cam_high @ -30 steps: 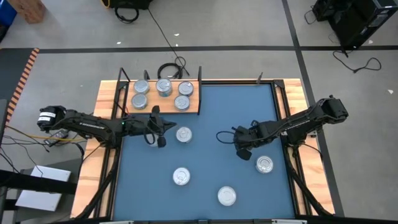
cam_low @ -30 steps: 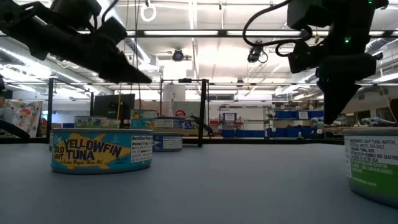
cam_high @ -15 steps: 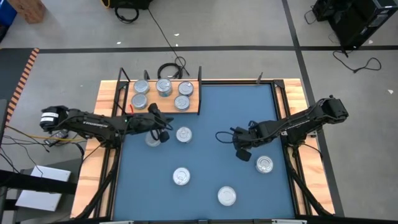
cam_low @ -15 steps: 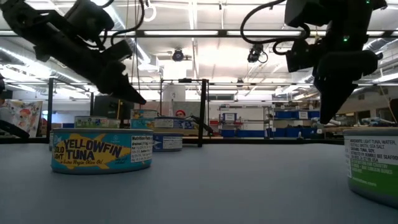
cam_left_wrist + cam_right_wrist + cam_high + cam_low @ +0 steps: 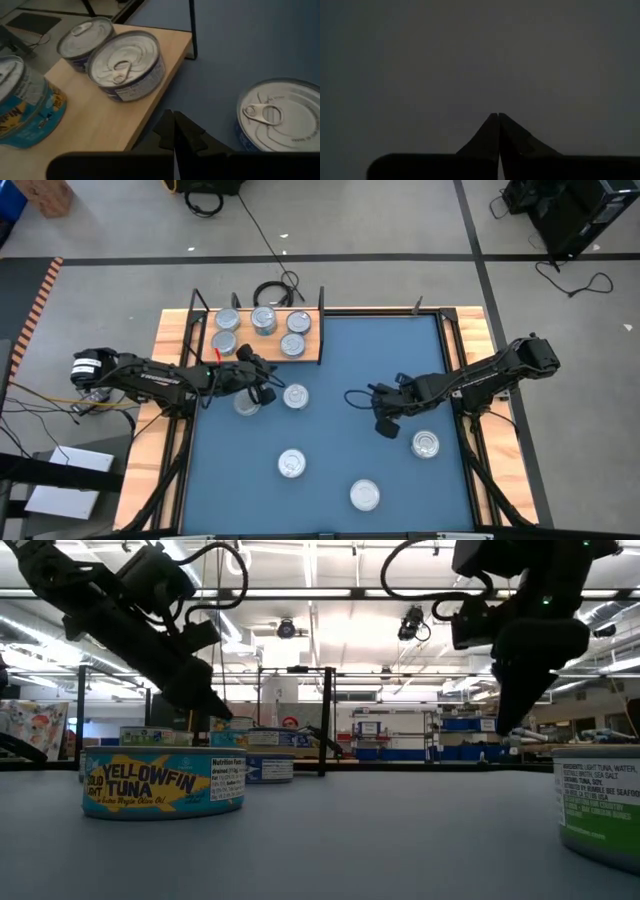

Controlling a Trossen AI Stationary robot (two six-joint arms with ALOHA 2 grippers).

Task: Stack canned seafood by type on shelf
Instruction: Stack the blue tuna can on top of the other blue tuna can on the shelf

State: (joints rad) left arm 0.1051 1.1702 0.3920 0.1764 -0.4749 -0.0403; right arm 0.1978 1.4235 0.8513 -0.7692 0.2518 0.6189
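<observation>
High view first: your left gripper [image 5: 268, 391] hangs over the blue mat [image 5: 330, 370] just in front of the shelf [image 5: 310, 350], fingers pressed together and holding nothing, with one tin [image 5: 296, 395] just beside its tip and another tin [image 5: 245, 403] partly under the arm. In the left wrist view you can see those two dark fingers [image 5: 172, 131] meeting in a point, closed on empty air, the loose tin [image 5: 280, 115] with its pull-tab lying nearby on the mat and the shelf's wooden edge [image 5: 125, 120] close ahead. Your right gripper [image 5: 384, 425] sits over the mat's right half, also closed and empty; the right wrist view shows its fingers [image 5: 498, 131] touching at the tips above bare mat. On the shelf you have six tins [image 5: 262, 320] grouped between the black posts [image 5: 321, 305], and the left wrist view shows two of them touching, side by side [image 5: 125, 62], with a blue-labelled one [image 5: 22, 107] apart from them. Out on the mat, three more tins lie well apart: one near the right gripper [image 5: 426, 444], one at centre [image 5: 291, 463] and one toward the near edge [image 5: 365, 495]. In the low view you can read a yellowfin tuna label [image 5: 163, 780] on the tin at left and see a green-labelled tin [image 5: 598, 810] at the right edge.
</observation>
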